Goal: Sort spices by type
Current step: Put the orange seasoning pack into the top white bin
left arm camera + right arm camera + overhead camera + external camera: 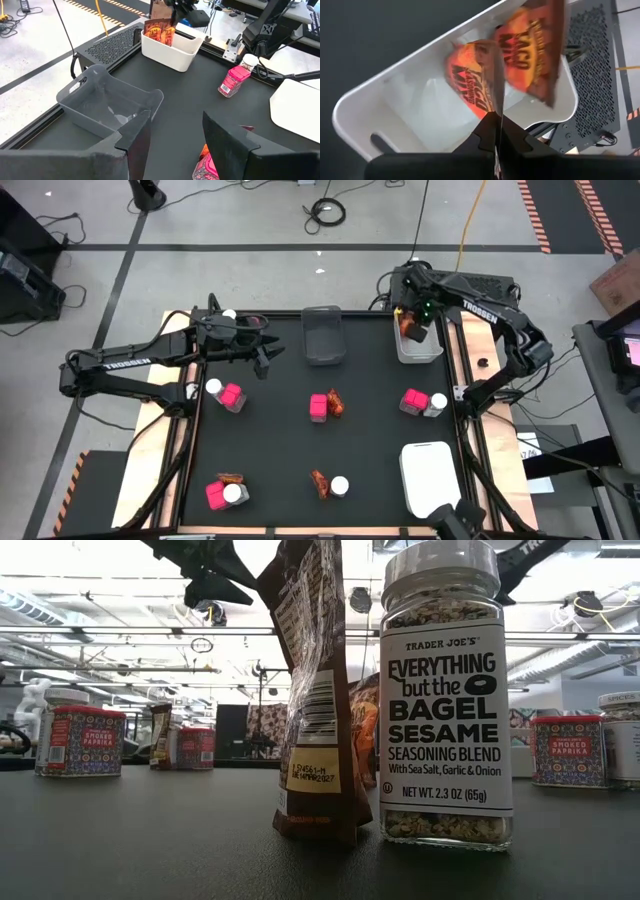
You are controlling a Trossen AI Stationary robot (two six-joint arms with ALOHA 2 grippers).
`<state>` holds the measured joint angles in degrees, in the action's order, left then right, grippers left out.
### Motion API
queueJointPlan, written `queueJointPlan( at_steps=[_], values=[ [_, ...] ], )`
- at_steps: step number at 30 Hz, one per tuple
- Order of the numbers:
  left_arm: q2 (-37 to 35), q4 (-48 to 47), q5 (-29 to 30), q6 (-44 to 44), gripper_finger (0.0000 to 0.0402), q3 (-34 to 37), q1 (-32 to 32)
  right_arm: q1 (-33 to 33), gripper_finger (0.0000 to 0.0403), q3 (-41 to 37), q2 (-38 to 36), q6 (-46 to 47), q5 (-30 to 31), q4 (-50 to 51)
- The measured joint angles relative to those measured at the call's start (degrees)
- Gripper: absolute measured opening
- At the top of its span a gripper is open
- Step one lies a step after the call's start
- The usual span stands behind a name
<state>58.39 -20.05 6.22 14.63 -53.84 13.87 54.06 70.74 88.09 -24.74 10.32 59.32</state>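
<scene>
— Hovering over the bench's far left, the left gripper (pixel 268 358) has its jaws spread, holding nothing.

— And the right gripper (pixel 408 316)?

— Above the white bin (pixel 418 352) (jaws pressed together), pinching an orange-red sachet (pixel 481 89).

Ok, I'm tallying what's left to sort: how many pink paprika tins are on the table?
4 smoked paprika tins: left of centre, mid-table, right of centre, and the high view's bottom-left corner. None appears hidden.

Overhead, table-level, two wrist cameras (close-range).
</scene>
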Motion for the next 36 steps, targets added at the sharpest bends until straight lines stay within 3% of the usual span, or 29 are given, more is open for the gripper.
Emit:
queueJointPlan(
  at_steps=[19, 27, 36],
  values=[
    [0.0, 0.0, -0.4, 0.2, 0.0183, 0.0, 0.0, 1.1, 0.0004, 0.0, 7.4, 4.1, -1.3, -2.5],
    [0.0, 0.0, -0.4, 0.0, 0.0183, 0.0, 0.0, 1.0, 0.0048, 1.5, 4.7, 4.7, -1.4, -1.8],
    [0.0, -0.9, -1.9, -0.2, 0.0183, 0.0, 0.0, 0.8, 0.0126, 11.0, 4.0, 6.0, -2.0, 4.2]
  ],
)
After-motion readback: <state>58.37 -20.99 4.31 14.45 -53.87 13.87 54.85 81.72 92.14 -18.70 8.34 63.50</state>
